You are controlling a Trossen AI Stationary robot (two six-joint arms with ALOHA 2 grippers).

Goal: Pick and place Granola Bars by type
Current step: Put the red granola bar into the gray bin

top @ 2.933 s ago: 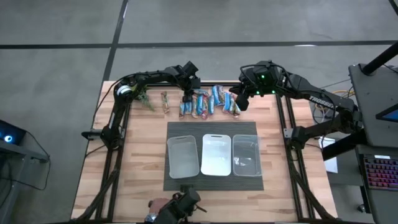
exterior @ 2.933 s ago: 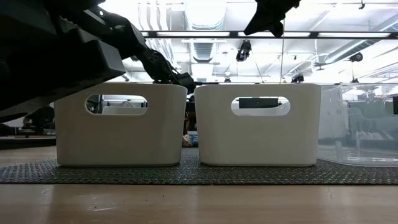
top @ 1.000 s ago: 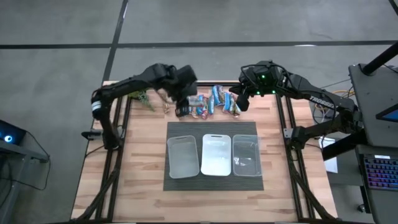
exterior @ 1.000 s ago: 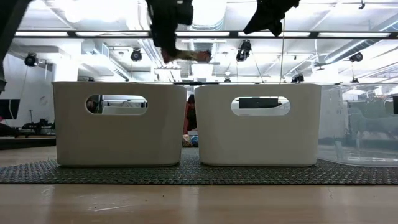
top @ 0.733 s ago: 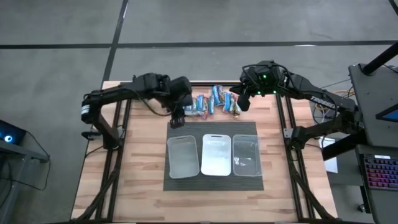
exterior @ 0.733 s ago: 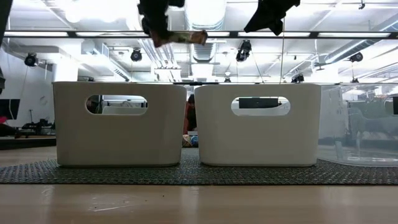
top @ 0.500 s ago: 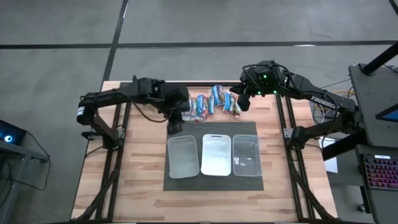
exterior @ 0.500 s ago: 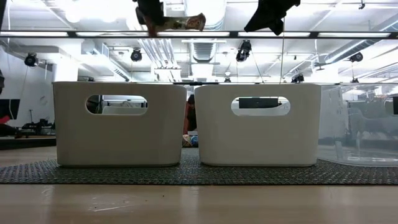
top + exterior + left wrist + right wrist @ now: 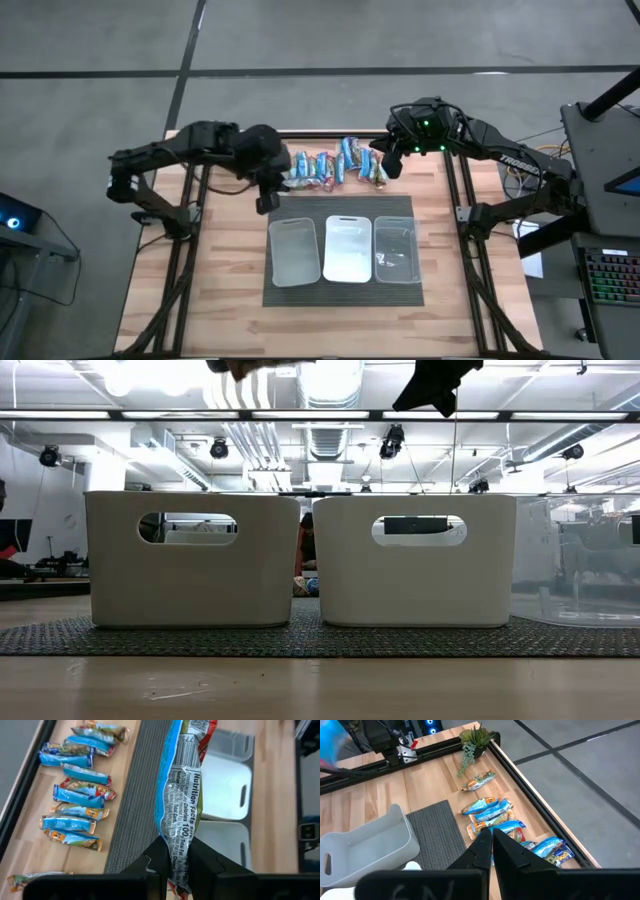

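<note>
We see one granola bar [image 9: 181,810], blue with some red and a white nutrition label, lifted up beside the gray mat [image 9: 340,205] at its left far corner. The other granola bars [image 9: 335,168], in blue and blue-orange wrappers, lie in a loose row on the wood just beyond the far edge of this mat.
</note>
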